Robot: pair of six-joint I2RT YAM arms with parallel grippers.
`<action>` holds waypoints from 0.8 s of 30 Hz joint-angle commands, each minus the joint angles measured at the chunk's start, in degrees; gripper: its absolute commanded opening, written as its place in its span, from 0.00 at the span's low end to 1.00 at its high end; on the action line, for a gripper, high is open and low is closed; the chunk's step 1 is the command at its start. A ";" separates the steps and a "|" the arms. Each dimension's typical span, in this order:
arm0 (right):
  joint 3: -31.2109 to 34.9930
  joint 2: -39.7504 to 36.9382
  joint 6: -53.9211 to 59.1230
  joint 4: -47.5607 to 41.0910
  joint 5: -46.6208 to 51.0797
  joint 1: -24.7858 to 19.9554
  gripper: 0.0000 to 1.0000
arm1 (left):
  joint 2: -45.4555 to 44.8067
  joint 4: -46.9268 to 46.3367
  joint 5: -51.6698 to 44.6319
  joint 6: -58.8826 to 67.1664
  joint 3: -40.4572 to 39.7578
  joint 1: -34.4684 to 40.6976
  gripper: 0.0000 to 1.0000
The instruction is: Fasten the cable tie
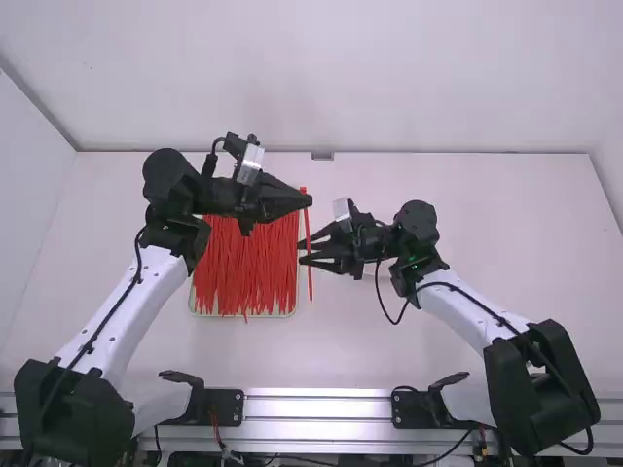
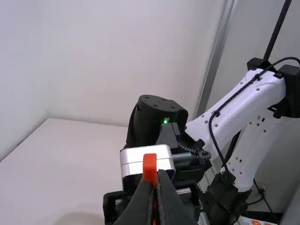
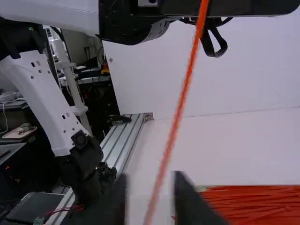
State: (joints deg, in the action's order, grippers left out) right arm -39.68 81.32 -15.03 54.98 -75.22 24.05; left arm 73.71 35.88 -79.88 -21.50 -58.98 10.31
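In the high view, a single red cable tie (image 1: 311, 282) is seen hanging upright above the white table (image 1: 487, 214). Its upper end is pinched in the left gripper (image 1: 300, 201), and its strap runs down toward six o'clock. The right gripper (image 1: 311, 255) is brought in from three o'clock at mid-strap, its fingers straddling the strap. A pile of red cable ties (image 1: 243, 268) is laid on a pale tray (image 1: 243, 314) at nine o'clock of the hanging tie.

In the left wrist view, the left gripper's fingers (image 2: 140, 201) are shown together, clamped on the tie just below its square head (image 2: 149, 166). That grip cannot be read from above. The right arm's wrist (image 2: 157, 115) is seen just beyond.

In the right wrist view, the right gripper's fingers (image 3: 187, 199) are shown apart, with the strap between them. Whether it is touched cannot be told.

The tie is judged light, thin, springy and slick. A free tail is likely to sway, so it is best taken near its tip to be steered into the head.
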 commanded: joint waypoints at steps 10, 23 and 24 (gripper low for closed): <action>-1.60 0.35 0.02 -2.40 2.56 -2.67 0.98 | 0.13 0.04 1.46 -6.32 -0.63 -0.68 0.01; -1.60 0.35 6.75 -6.43 5.88 -7.78 0.98 | 2.49 -4.96 9.05 -6.16 -0.63 -1.38 0.01; -1.60 0.35 6.75 -5.46 5.81 -8.07 0.98 | 2.97 -4.74 9.22 -6.14 -0.63 -1.38 0.01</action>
State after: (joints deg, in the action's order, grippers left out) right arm -39.70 81.32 -10.22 48.42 -70.26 16.62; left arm 75.44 30.72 -71.94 -27.88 -58.98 9.32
